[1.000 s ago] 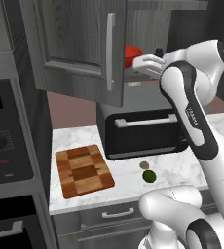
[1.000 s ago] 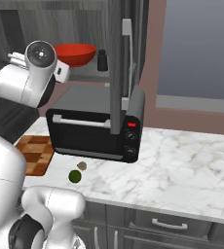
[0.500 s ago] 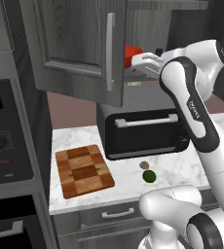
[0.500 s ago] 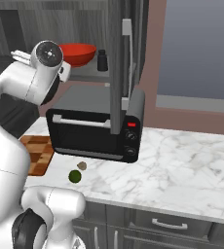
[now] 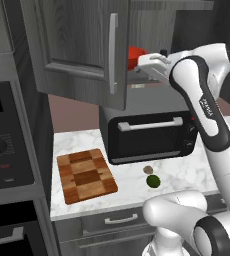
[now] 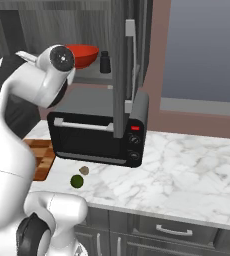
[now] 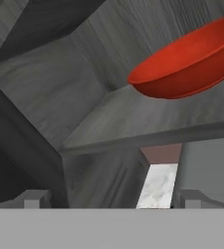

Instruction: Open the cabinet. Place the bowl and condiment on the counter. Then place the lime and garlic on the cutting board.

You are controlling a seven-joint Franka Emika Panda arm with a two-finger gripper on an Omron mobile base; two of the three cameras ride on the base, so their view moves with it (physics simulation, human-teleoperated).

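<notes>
Jaws gape wide, now pushed nearer the bowl (image 7: 187,63) on the open cabinet (image 5: 82,55) shelf.

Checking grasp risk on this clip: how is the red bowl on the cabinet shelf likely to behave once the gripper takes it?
The red bowl looks rigid, so it should keep its shape. Its wide, shallow, smooth wall may slip between the fingers. Gripped at one rim, it would probably tilt.

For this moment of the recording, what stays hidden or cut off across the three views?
- Left base view: most of the bowl hidden by the cabinet door and the arm.
- Right base view: near part of the cutting board behind the arm.
- Hand view: the bowl's right side cut by the frame edge.
</notes>
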